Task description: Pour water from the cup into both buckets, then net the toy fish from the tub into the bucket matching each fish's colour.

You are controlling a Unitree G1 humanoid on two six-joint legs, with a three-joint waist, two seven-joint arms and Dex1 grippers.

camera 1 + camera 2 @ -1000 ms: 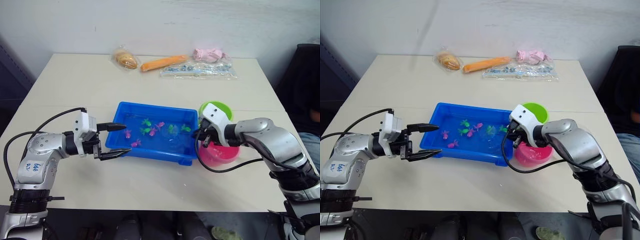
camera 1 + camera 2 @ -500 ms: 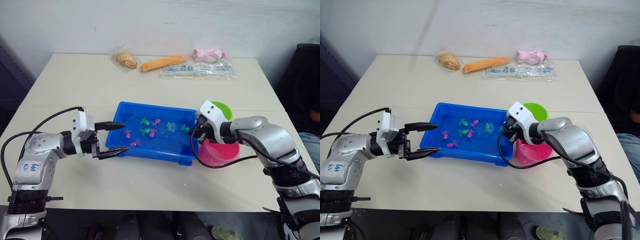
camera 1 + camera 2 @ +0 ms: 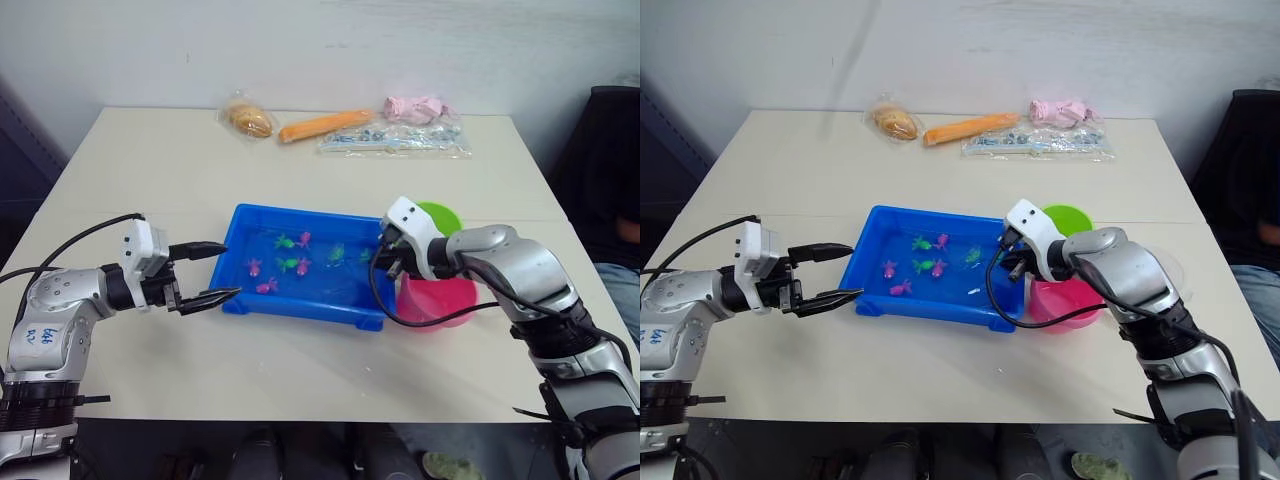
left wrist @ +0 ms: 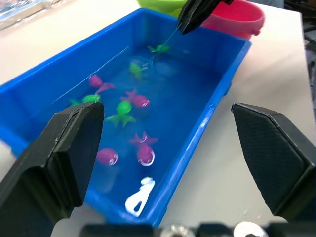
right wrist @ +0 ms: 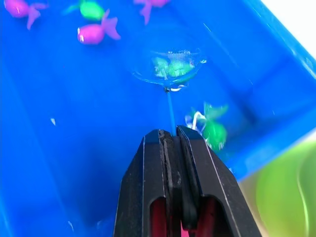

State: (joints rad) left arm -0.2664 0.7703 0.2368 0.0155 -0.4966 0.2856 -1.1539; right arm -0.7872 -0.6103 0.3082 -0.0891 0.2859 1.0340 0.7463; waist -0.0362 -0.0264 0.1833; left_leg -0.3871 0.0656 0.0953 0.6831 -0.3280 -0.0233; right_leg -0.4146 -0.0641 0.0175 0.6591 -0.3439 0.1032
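The blue tub (image 3: 300, 310) sits mid-table holding water and several toy fish, such as a pink one (image 3: 267, 287) and a green one (image 3: 283, 241). My right gripper (image 5: 169, 132) hovers over the tub's right end, shut on the thin handle of the net (image 5: 168, 66). The net's ring is dipped in the water around a green fish. Another green fish (image 5: 213, 129) lies near it. The green bucket (image 3: 443, 214) and pink bucket (image 3: 445, 300) stand just right of the tub. My left gripper (image 3: 212, 273) is open beside the tub's left end, holding nothing. The clear cup is right of the buckets, partly behind my right arm.
Along the table's far edge lie a bagged bread roll (image 3: 250, 119), a long orange item (image 3: 325, 125), a pink bundle (image 3: 418, 107) and a clear bag (image 3: 395, 141). A dark chair (image 3: 610, 170) stands off the table's right side.
My right gripper has moved left from above the pink bucket to over the tub's right end, bringing the net into the water. My left gripper has drawn slightly left, away from the tub.
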